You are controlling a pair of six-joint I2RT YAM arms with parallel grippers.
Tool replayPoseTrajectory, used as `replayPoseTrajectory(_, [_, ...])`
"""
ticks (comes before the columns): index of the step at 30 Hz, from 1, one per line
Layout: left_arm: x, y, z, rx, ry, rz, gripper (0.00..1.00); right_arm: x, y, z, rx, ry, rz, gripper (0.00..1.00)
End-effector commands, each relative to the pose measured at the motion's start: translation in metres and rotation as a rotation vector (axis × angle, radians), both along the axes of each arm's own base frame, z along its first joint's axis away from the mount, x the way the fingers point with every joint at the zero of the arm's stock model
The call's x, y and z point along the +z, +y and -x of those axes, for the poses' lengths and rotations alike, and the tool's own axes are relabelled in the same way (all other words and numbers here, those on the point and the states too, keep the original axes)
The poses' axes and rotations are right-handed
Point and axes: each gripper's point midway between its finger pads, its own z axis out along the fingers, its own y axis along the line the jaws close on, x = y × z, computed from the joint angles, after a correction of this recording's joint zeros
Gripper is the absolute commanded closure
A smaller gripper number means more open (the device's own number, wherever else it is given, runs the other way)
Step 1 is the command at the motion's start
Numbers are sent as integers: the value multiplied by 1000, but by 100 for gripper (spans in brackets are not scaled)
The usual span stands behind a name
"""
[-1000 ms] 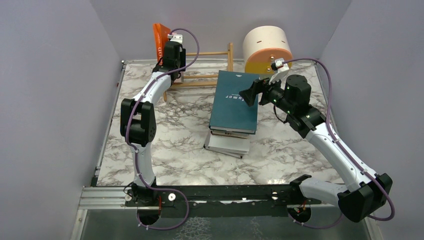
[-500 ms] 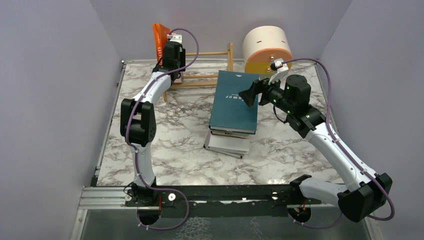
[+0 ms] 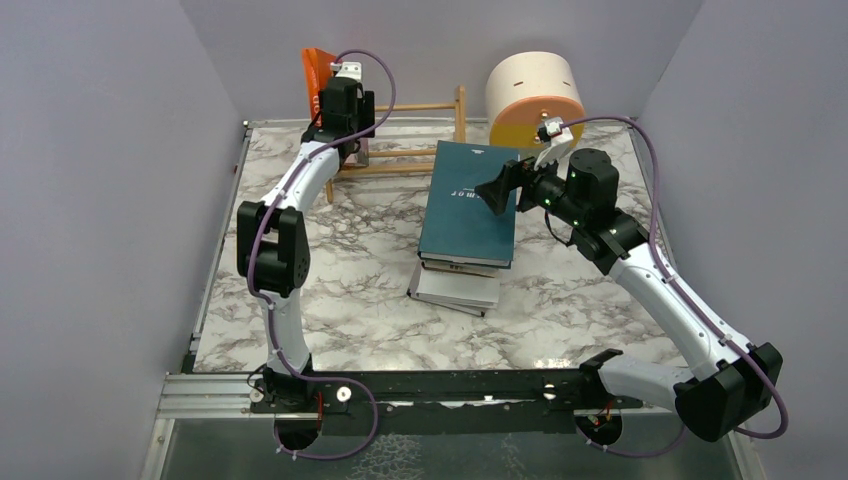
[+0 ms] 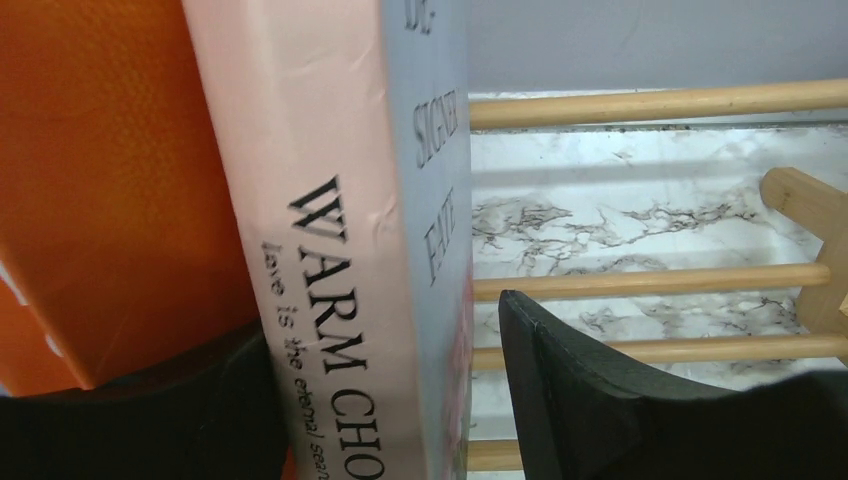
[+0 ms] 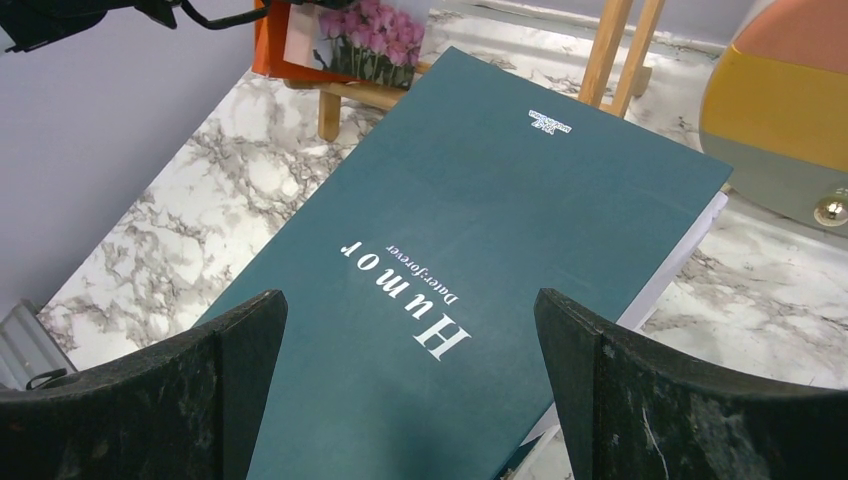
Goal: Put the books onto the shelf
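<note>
Pink book (image 4: pixel 340 250) stands upright on the shelf (image 3: pixel 420 107) beside the orange book (image 4: pixel 110 180), upper left of the overhead view. Left gripper (image 4: pixel 380 320) straddles it, slightly loose. Right gripper (image 5: pixel 408 295) hangs wide open over the teal book (image 5: pixel 500 200), topping the centre stack (image 3: pixel 455 285).

The marble-patterned table (image 3: pixel 330 290) bears a stack of books (image 3: pixel 460 225), the wooden shelf (image 3: pixel 461 115) and a round drawer unit (image 3: pixel 535 95).

A lab test cell: plain lilac walls (image 3: pixel 90 200) box in my marble-print desk (image 3: pixel 350 290), my arms (image 3: pixel 300 180) bolted to a metal rail (image 3: pixel 205 393) at its near edge.
</note>
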Motion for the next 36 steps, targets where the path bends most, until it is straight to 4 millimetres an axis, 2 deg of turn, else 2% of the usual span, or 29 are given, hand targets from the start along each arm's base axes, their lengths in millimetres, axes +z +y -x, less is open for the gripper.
replayPoseTrajectory(1, [52,4,2,16,-98,16,39,14,4,1,22,-38,-17,7])
replayPoseTrajectory(8, [61,4,5,16,-111,24,39,14,4,2,21,-38,-20,7])
replayPoseTrajectory(14, [88,6,14,19,-155,39,39,15,4,2,22,-39,-22,7])
replayPoseTrajectory(20, [139,8,35,20,-244,78,39,15,4,3,19,-32,-31,7])
replayPoseTrajectory(24, [175,0,55,-25,-302,142,39,8,-2,-5,-51,35,-26,7])
replayPoseTrajectory(26, [194,-14,71,-95,-322,216,36,-1,-8,-8,-98,91,-7,7])
replayPoseTrajectory(29, [201,-49,93,-254,-287,348,36,-7,-12,-8,-131,128,-4,7])
replayPoseTrajectory(32, [194,-89,122,-387,-233,429,38,-9,-18,-5,-163,140,-7,7])
replayPoseTrajectory(36, [170,-135,158,-476,-156,461,38,-15,-25,-1,-191,169,6,7])
